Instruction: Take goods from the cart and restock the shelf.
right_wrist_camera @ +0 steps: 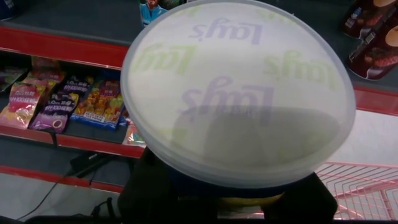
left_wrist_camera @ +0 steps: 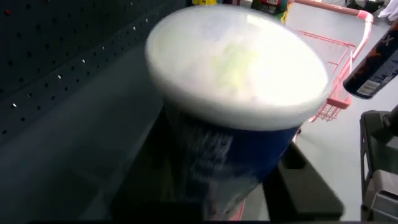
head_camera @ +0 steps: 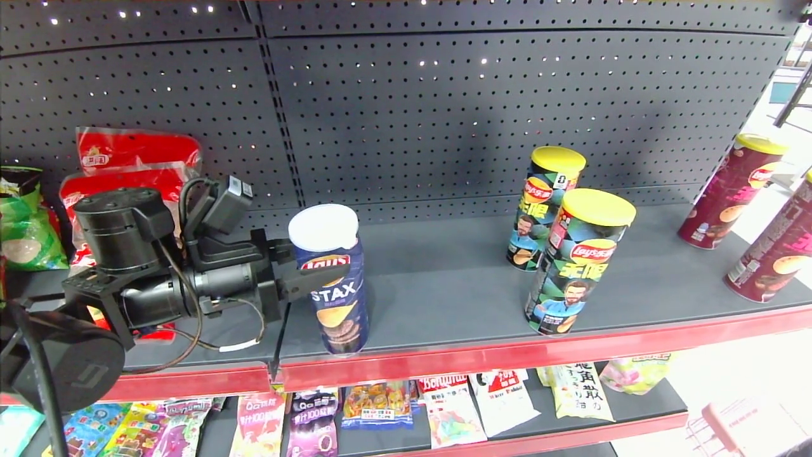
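Note:
A blue chip can [head_camera: 333, 279] with a white lid stands upright near the front edge of the dark shelf [head_camera: 444, 279]. My left gripper [head_camera: 325, 265] is opening around it from the left, one finger across its front. In the left wrist view the same can [left_wrist_camera: 236, 68] sits close up between the jaws. The right wrist view shows a second chip can [right_wrist_camera: 239, 87] with a clear lid, held in my right gripper in front of the shelf's red edge [right_wrist_camera: 56, 46].
Two yellow-lidded cans [head_camera: 574, 260] [head_camera: 545, 203] stand right of the middle. Two maroon cans [head_camera: 729, 190] lean at the far right. Red bags [head_camera: 133, 158] and a green bag [head_camera: 22, 222] sit behind my left arm. Snack packets [head_camera: 380, 406] fill the lower shelf. A pink cart [head_camera: 742, 425] stands at the lower right.

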Controlling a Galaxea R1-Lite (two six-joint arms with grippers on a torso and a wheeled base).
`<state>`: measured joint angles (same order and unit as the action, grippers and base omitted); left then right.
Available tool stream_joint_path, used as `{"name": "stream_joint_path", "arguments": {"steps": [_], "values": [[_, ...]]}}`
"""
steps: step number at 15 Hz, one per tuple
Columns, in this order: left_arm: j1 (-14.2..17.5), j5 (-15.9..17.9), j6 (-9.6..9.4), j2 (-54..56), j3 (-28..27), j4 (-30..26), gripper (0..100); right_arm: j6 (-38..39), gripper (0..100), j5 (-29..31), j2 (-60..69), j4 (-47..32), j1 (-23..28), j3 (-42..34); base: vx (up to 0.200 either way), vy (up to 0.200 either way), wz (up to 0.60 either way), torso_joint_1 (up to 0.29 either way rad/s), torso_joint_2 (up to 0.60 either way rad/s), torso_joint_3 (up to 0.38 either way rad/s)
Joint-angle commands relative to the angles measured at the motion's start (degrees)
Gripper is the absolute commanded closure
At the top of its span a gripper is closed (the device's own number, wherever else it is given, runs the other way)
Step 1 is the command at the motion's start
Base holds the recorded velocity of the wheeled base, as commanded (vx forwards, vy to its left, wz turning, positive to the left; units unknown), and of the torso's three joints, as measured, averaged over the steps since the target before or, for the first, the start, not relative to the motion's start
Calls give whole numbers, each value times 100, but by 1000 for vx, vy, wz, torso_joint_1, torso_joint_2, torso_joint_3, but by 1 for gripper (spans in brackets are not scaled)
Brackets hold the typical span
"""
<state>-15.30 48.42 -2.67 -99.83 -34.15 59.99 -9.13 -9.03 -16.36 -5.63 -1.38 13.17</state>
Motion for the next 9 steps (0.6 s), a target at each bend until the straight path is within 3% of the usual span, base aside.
{"name": "stream_joint_path", "arguments": {"steps": [1, 5, 9], "values": [[-8, 1, 12, 7, 31, 22, 0, -1, 100, -2, -8, 1, -3, 2, 0, 0, 0, 0, 0, 0], [1, -8, -5, 42, 66, 30, 0, -1, 100, -2, -8, 1, -3, -7, 0, 0, 0, 0, 0, 0], [1, 45, 118, 341, -4, 215, 0, -10, 100, -2, -8, 1, -3, 11, 0, 0, 0, 0, 0, 0]]}}
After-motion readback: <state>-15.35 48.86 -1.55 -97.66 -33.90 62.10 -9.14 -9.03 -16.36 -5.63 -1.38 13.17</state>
